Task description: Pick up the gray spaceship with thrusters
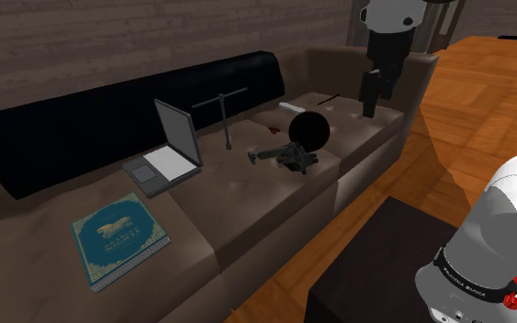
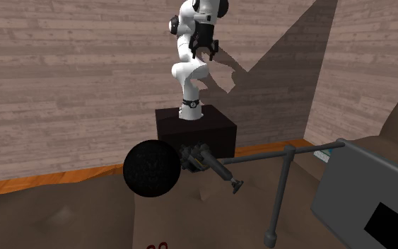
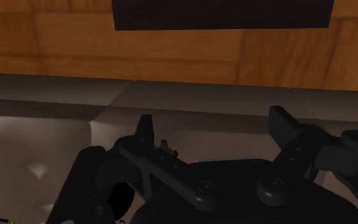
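While the gray spaceship [image 1: 293, 157] lies on the sofa [image 1: 247, 216], the hand [image 2: 205, 49] hangs high, fingers spread.

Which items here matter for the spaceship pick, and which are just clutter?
Job:
- grey spaceship
- gripper, open

Lying about, on the sofa:
- black ball, beside the spaceship
- laptop, open
- teal book
- grey T-shaped bar

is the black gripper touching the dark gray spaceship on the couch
Apart. In the shoulder view the black gripper hangs above the brown couch, clear of the dark gray spaceship.
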`<state>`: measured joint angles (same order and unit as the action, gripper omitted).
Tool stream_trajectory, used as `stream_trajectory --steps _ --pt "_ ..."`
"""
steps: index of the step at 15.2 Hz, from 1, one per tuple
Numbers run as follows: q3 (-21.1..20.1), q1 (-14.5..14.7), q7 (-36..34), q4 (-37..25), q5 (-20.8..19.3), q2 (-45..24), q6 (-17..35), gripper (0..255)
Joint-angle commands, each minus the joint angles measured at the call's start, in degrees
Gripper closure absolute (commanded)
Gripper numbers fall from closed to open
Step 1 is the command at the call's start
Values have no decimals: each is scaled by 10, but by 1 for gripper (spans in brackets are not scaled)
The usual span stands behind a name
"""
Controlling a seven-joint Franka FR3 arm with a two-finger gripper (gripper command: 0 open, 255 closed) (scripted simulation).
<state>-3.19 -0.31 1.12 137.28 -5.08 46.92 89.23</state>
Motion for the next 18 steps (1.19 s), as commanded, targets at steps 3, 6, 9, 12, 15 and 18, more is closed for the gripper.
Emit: stream_trajectory --steps 3,6,9,12,15,18 --pt "11 -1 18 1 -8 -35 34 0" --pt "27 -1 43 -4 -19 -92 83 0" --pt "41 -2 68 -16 -27 -153 130 0" --pt "53 -2 93 -36 -33 -217 171 0" --pt "63 -1 118 -63 -36 -283 208 0" --pt "71 -1 143 -96 -35 -351 240 0"
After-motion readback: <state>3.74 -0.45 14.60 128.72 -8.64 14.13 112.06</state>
